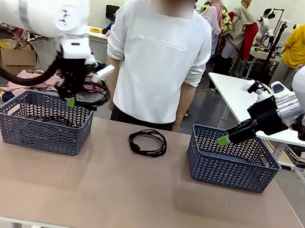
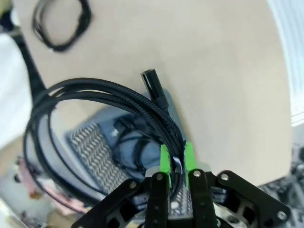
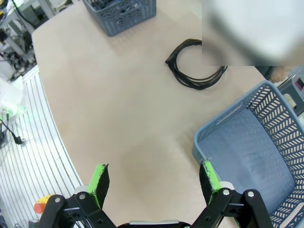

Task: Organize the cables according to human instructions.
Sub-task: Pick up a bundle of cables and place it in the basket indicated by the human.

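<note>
My black, green-padded left gripper (image 1: 71,101): pointing down, jaws pinched together. My matching right gripper (image 1: 223,140): angled downward, jaws spread wide.

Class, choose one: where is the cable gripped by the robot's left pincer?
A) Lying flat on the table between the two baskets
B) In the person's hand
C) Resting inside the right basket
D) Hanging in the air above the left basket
D: the left pincer is shut on a coiled cable, which dangles above the left basket rather than lying on anything.
</note>
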You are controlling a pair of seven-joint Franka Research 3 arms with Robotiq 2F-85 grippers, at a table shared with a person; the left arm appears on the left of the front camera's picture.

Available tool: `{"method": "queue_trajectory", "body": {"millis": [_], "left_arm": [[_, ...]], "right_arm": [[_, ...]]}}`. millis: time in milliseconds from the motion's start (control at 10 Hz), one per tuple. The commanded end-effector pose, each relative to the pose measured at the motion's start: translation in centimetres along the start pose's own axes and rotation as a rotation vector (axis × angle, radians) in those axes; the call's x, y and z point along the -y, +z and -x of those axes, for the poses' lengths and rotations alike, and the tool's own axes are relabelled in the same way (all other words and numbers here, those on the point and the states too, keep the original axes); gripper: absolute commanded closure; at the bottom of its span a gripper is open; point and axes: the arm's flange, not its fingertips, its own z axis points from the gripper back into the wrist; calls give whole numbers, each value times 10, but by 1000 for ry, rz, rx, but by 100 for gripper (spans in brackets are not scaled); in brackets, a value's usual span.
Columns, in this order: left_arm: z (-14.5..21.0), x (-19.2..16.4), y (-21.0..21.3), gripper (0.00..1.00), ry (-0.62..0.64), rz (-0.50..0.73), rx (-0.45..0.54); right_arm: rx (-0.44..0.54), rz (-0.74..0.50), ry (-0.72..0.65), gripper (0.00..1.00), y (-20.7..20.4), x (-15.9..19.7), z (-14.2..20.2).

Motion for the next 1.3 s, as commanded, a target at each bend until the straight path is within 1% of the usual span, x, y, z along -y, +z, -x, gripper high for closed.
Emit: {"method": "queue_trajectory", "body": {"millis": [0,200,300,400,800,900,1200], "left_arm": [[28,2,-10,100,113,-17,42],[52,-3,-21,100,174,-21,82],[55,-4,-23,100,191,-14,87],[57,-4,-16,100,140,5,41],[57,-4,-16,100,140,5,41],[55,-7,-21,87,146,6,53],[86,-17,-45,87,244,-24,42]], "right_arm": [[29,-17,9,0,0,2,-1],[29,-17,9,0,0,2,-1],[29,-17,9,0,0,2,-1],[29,-17,9,0,0,2,-1],[29,-17,9,0,0,2,-1],[29,-17,9,0,0,2,-1],[29,-17,9,0,0,2,-1]]}}
